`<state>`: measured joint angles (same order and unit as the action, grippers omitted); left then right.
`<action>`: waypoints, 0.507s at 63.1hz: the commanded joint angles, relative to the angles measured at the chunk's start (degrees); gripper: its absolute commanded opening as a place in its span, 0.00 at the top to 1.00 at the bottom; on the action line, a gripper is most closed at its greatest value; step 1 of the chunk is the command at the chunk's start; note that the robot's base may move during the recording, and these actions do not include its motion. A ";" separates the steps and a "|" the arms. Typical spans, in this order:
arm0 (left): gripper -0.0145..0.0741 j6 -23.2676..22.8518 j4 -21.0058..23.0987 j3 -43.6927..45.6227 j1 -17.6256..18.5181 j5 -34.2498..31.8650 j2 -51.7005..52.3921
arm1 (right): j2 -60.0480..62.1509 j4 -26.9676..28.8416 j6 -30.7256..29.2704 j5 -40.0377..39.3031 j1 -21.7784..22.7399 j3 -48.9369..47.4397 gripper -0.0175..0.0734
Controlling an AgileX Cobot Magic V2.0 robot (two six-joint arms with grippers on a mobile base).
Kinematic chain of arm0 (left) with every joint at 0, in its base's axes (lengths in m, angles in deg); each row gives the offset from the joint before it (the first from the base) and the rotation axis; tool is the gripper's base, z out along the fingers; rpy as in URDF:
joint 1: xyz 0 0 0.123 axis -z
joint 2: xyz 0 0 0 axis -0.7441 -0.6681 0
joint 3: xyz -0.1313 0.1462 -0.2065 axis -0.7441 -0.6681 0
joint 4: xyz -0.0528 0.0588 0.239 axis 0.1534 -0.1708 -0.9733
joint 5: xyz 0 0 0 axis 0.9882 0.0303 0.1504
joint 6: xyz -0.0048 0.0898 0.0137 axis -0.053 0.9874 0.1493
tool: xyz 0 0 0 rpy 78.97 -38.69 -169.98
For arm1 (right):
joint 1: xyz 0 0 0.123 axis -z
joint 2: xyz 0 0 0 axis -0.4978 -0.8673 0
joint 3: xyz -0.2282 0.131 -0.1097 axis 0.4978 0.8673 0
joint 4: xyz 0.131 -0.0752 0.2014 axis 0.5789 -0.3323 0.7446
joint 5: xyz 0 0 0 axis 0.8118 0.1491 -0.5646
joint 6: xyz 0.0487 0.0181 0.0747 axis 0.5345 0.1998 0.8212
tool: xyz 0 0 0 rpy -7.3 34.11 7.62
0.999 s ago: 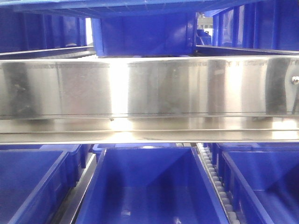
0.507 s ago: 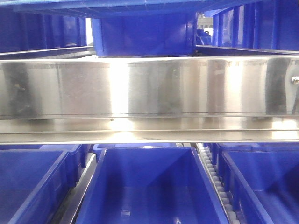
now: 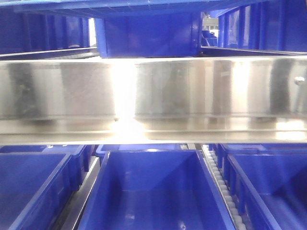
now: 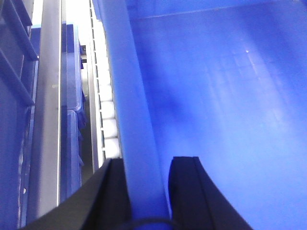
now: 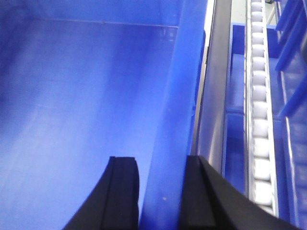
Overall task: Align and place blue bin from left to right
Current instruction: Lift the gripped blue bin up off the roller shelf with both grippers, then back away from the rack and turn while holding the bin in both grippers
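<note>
The blue bin (image 4: 225, 96) fills the left wrist view, a light blue wall and floor. My left gripper (image 4: 146, 191) is shut on its left wall, one black finger (image 4: 115, 191) outside and one inside. In the right wrist view the same bin (image 5: 86, 105) shows its inside, and my right gripper (image 5: 160, 191) is shut on the right wall, with a finger (image 5: 199, 191) on the outer face. Neither gripper shows in the front view. There a lighter blue ribbed edge (image 3: 120, 7) crosses the top; I cannot tell whether it is this bin.
A wide steel beam (image 3: 153, 91) spans the front view. Below it stand three dark blue bins: left (image 3: 29, 187), middle (image 3: 153, 191), right (image 3: 273, 182). Another dark bin (image 3: 148, 36) sits above. White roller tracks (image 4: 108, 110) (image 5: 261, 110) and steel rails (image 4: 48, 120) (image 5: 213, 96) flank the held bin.
The front view has shifted slightly and blurred; the steel beam looks a little shorter and its right-hand screw sits slightly higher and further left. The bins below keep their places.
</note>
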<state>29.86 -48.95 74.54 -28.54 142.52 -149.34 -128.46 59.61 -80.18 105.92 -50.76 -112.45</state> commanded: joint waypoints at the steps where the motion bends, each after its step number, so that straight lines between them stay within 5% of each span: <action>1: 0.86 1.01 -0.58 0.97 0.37 -3.90 1.00 | 1.94 -0.20 -2.12 -6.20 -0.25 -1.39 0.89; 32: 0.86 1.01 -1.20 0.97 0.37 -11.27 1.02 | 1.94 -0.20 -2.12 -6.20 -0.25 -1.39 0.89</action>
<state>29.86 -49.22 74.59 -28.54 138.82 -149.34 -128.46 59.10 -79.82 105.64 -50.78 -112.45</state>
